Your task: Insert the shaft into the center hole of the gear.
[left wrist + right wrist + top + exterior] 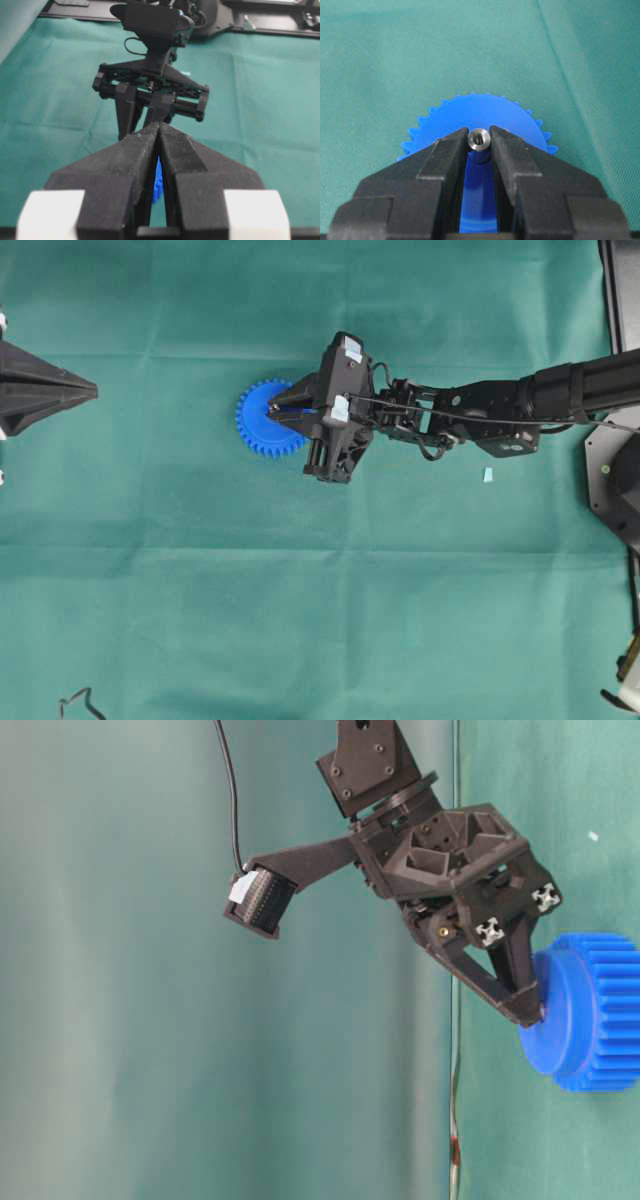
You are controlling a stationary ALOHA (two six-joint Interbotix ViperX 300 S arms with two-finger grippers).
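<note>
Shaft (479,139) sits pinched between the right claw's (480,142) tips over the blue gear (470,112); only the right wrist view shows it clearly. Left claw (159,131) is closed, well left.

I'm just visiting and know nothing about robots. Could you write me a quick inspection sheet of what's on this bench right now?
Surface: green cloth, creased.
Job's things: blue gear lying flat; shaft held over its face.
Clutter: pale blue scrap on the cloth.
Grippers: right gripper shut on the shaft; left gripper shut, holding nothing.
Cables: black cable to the wrist camera.
Surroundings: black base plate at the right edge.
</note>
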